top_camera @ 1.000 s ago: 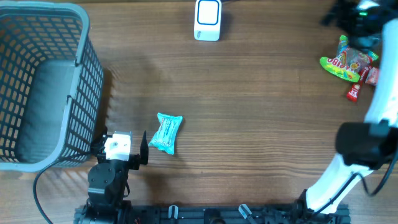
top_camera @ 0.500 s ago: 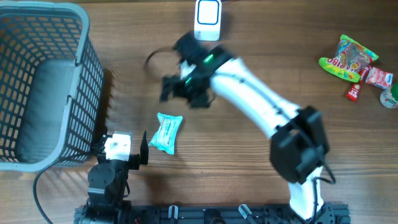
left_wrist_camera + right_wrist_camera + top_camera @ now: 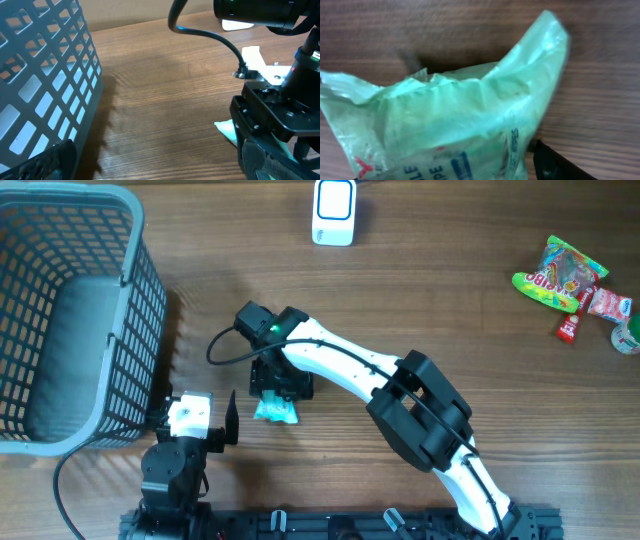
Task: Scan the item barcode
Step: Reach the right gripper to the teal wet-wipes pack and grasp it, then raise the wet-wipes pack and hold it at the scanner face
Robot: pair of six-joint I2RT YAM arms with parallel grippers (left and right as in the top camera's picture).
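Covering crinkled glossy teal packet: right claw, grip unclear; left claw open.

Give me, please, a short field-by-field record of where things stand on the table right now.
item: teal packet, left of centre
right hand: down over the teal packet; grip not clear
left hand: open, holding nothing, beside the basket
scanner: white, at the far edge, apart from the teal packet
basket: grey, at the left side
other: snack packs, far right
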